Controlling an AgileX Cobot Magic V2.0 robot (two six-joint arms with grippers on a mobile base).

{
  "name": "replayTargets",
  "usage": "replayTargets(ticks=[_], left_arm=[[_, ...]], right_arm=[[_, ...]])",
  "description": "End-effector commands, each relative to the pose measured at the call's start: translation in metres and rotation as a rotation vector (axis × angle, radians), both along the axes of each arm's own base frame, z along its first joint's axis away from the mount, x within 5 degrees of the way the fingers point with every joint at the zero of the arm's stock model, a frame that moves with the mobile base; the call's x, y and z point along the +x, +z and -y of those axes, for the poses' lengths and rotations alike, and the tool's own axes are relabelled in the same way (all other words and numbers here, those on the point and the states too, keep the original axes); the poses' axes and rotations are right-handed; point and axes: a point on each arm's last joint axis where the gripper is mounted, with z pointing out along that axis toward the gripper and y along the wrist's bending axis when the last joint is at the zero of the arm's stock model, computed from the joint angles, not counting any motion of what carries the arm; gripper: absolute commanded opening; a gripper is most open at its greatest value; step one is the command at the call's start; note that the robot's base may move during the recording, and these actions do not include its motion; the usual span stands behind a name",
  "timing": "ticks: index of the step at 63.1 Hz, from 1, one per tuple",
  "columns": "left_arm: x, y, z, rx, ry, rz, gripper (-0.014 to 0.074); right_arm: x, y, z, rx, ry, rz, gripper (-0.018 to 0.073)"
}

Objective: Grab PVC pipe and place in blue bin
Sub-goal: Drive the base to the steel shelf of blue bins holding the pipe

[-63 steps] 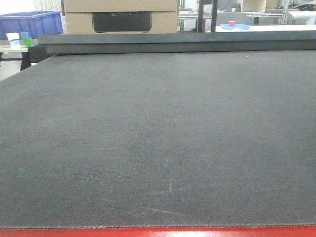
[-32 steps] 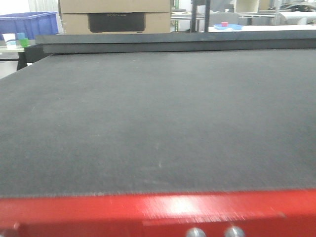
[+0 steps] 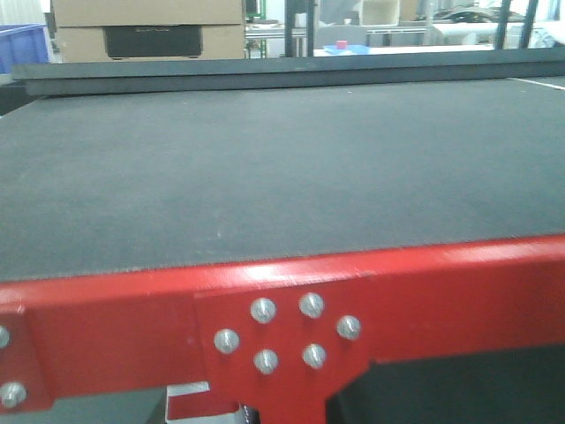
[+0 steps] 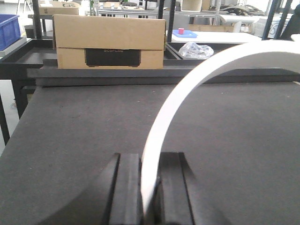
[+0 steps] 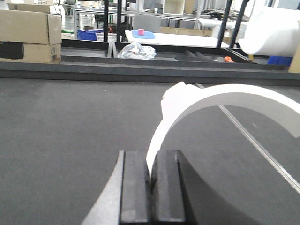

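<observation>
Pinching tight: left claw (image 4: 150, 197) squeezed on end of white PVC pipe (image 4: 185, 86), which curves up and right, away from cardboard box (image 4: 108, 33). Right claw (image 5: 152, 187) squeezing white arc (image 5: 234, 96) too. Grab step looks done. Far left of box: blue bin (image 4: 8, 29). Next: carry pipe back from black table (image 4: 70, 140) and to the right, away from box, let go above bin.

PVC pipe (image 4: 194, 72) white — mat (image 3: 265, 159) dark grey, frame (image 3: 106, 318) red, box (image 4: 108, 33) tan, bin (image 4: 8, 28) blue
</observation>
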Motion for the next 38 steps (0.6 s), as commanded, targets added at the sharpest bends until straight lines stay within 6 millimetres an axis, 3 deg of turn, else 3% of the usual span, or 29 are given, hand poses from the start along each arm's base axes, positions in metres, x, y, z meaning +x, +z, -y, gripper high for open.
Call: replayTargets(ticks=[1, 38], left_arm=[[-0.0017, 0.0038, 0.0005, -0.019, -0.004, 0.037, -0.0111], [-0.0017, 0.0038, 0.0005, -0.019, -0.004, 0.037, -0.0111]], right_arm=[[-0.0025, 0.0051, -0.0005, -0.013, -0.001, 0.034, -0.0168], [-0.0025, 0.0051, -0.0005, -0.013, -0.001, 0.034, -0.0168]])
